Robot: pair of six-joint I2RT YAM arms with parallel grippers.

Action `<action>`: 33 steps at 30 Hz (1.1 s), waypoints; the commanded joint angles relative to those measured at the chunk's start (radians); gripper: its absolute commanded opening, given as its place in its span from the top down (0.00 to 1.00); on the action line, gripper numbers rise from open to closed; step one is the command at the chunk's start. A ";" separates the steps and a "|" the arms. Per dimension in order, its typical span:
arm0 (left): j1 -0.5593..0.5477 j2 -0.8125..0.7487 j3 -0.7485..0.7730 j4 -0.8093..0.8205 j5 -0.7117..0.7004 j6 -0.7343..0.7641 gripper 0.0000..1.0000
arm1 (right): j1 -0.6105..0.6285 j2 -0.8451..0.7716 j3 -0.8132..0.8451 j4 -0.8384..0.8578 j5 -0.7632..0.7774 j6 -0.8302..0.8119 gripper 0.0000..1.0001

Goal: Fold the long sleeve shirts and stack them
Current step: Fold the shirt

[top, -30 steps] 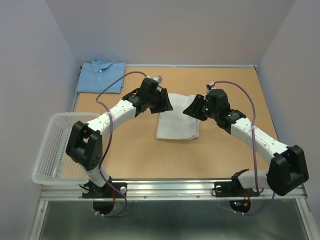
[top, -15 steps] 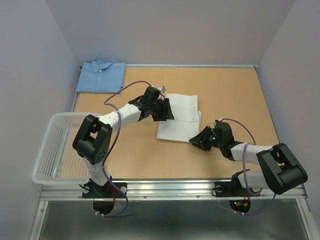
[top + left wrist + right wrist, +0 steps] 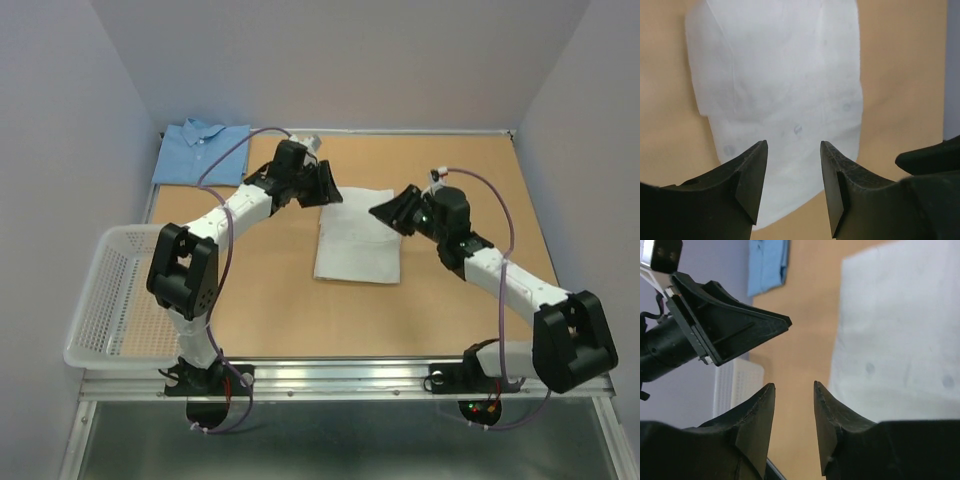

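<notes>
The white long sleeve shirt point(image 3: 357, 240) lies folded in a rectangle at the middle of the table; its buttons show in the left wrist view point(image 3: 785, 85). The light blue shirt point(image 3: 203, 152) lies folded at the far left corner. My left gripper point(image 3: 332, 190) hovers over the white shirt's far left corner, open, with nothing between its fingers point(image 3: 794, 145). My right gripper point(image 3: 384, 212) hangs at the shirt's far right edge, also open and empty point(image 3: 794, 386). In the right wrist view the white shirt point(image 3: 900, 335) is on the right and the blue shirt point(image 3: 767, 265) at the top.
A white mesh basket point(image 3: 105, 300) overhangs the table's left front edge, also visible in the right wrist view point(image 3: 737, 382). Grey walls close in the left, back and right. The left gripper's body point(image 3: 725, 325) shows close to my right fingers.
The right arm swung from the shirt's near right corner back up to its far right edge. The left gripper moved a little toward the back. The white shirt now lies as a neater rectangle.
</notes>
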 commanded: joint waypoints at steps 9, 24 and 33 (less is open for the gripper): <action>0.075 0.272 0.448 -0.050 0.107 0.119 0.43 | -0.033 0.457 0.504 0.052 0.120 -0.015 0.56; 0.090 0.419 0.473 0.004 0.151 0.124 0.44 | -0.254 0.767 0.240 0.408 0.003 0.198 0.56; 0.092 0.399 0.467 0.045 0.211 0.099 0.44 | -0.270 0.723 0.261 0.393 -0.053 0.093 0.56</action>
